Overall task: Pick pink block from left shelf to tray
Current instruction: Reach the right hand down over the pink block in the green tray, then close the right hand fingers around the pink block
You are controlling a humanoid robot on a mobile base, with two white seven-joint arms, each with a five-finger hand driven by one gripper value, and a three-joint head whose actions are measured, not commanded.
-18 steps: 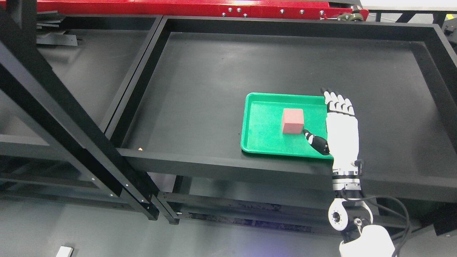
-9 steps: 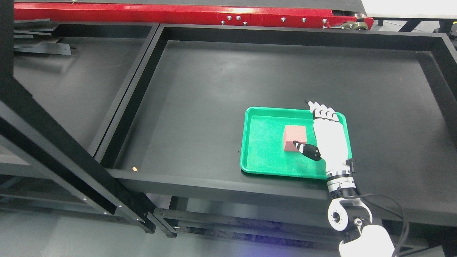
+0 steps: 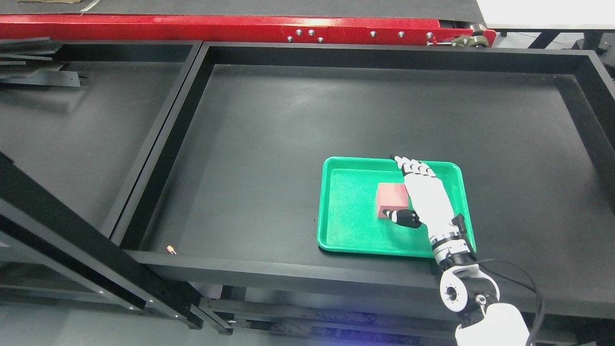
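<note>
From the head camera, the green tray (image 3: pixel 336 211) sits on the black shelf (image 3: pixel 269 144), toward its near edge and right of the middle. The pink block (image 3: pixel 390 198) lies inside the tray, resting flat on its floor, at about the tray's centre and clear of all four rims.

The right hand (image 3: pixel 425 197) reaches in from the lower right, its white wrist and arm rising over the shelf's near lip. It hangs over the right part of the tray, directly beside the block. The four fingers (image 3: pixel 413 167) are stretched out straight and lie close together, pointing toward the tray's far rim, their tips about level with it. The dark thumb (image 3: pixel 402 217) sticks out to the left, apart from the fingers, its tip close to the block's near left corner; whether it touches the block I cannot tell. The hand covers the block's right edge from this angle, and nothing is clasped in it.

A second black shelf (image 3: pixel 72 125) lies to the left, divided from the first by a raised black frame. A red beam (image 3: pixel 216 26) runs along the far side. A tiny orange speck (image 3: pixel 171 249) rests at the near left corner of the main shelf.
</note>
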